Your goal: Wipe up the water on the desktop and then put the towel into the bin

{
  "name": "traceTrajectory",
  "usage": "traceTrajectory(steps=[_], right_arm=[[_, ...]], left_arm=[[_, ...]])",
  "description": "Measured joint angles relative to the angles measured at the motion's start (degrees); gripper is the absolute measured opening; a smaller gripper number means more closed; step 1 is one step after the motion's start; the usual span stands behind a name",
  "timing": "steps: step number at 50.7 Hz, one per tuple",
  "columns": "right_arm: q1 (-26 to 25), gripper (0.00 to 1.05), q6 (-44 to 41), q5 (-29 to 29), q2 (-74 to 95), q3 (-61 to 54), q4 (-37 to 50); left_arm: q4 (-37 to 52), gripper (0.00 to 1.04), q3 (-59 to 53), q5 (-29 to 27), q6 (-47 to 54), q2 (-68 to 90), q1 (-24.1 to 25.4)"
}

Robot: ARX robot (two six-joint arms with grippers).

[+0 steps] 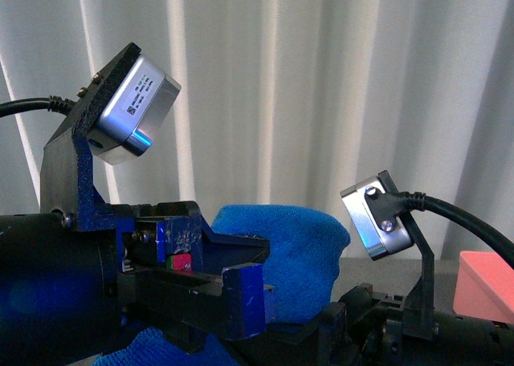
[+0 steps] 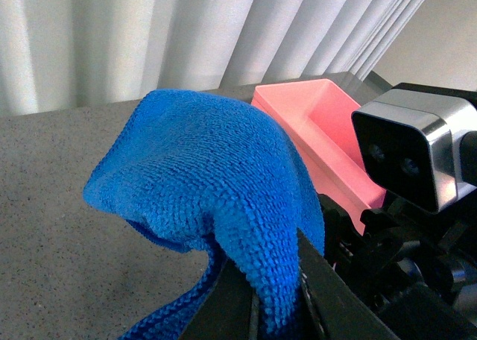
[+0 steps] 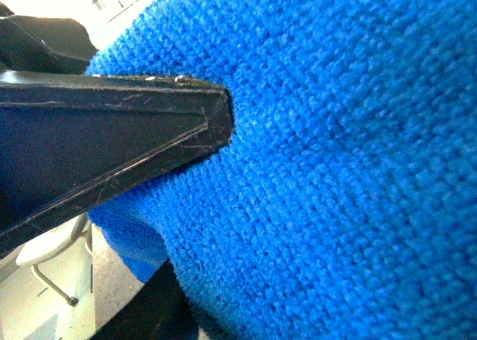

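Left gripper (image 2: 279, 303): jaws are clenching on the towel (image 2: 209, 161). The cloth is bunching down between them and doming up above.

Right gripper (image 3: 197, 206): one jaw is lying against the towel and the pile is filling that wrist view. We can't tell whether it's actually pinching or just touching.

Towel position: it's hanging clear of the worktop (image 2: 59, 206), near the bin (image 2: 317, 135) but short of its rim, on the side facing the left arm. Nothing is over the opening yet.

The bin is sitting upright on the worktop. What we're seeing of its inside looks empty.

Progress, our read:
- Wipe: we're seeing no wet patch on the stretch of worktop next to the bin, and the towel is up off the surface. We're treating the wipe as probably finished, but most of the worktop is out of frame, so that's unconfirmed.
- Bin drop: not done. We're still needing to carry the towel across to above the bin, then release it.

Risk we're flagging: if both grippers are gripping, one letting go late could leave the towel draped over the bin wall.
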Motion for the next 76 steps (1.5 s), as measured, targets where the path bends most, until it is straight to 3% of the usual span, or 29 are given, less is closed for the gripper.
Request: traceTrajectory(steps=[10,14,36,43,57,58,62,67,70,76], right_arm=[[0.1,0.18,0.0,1.1,0.0,0.0,0.7],[-0.2,0.06,-0.2,2.4,-0.2,0.2,-0.5],[-3.2,0.04,-3.8,5.1,-1.6,0.4,-4.1],[-4.6,0.04,-5.9,5.2,-2.6,0.4,-6.1],[-8.3,0.04,-9.8,5.1,-4.5,0.4,-10.4],[-8.5,0.04,-10.0,5.0,-4.6,0.4,-10.6],[-8.8,0.04,-10.4,4.9,-5.0,0.4,-10.9],[-8.9,0.04,-10.8,4.4,-5.2,0.5,-11.4],[-9.1,0.04,-11.1,4.4,-5.3,0.5,-11.6],[-9.5,0.04,-11.4,4.6,-5.7,0.5,-11.8]], left_arm=[[0.0,0.05,0.0,-0.2,0.0,0.0,0.0],[0.0,0.17,0.0,-0.1,0.0,0.0,0.0],[0.0,0.75,0.0,0.2,0.0,0.0,0.0],[0.0,0.99,0.0,0.2,0.0,0.0,0.0],[0.1,0.98,0.0,0.2,0.0,0.0,-0.1],[0.5,0.97,0.0,-1.0,0.5,0.1,-0.4],[9.4,0.85,-2.7,-21.1,5.7,0.2,-2.0],[13.8,0.71,-7.6,-37.2,9.5,-3.2,-0.7],[14.0,0.64,-9.8,-40.8,10.5,-5.4,0.8],[13.7,0.44,-15.1,-39.2,11.8,-11.1,5.0]])
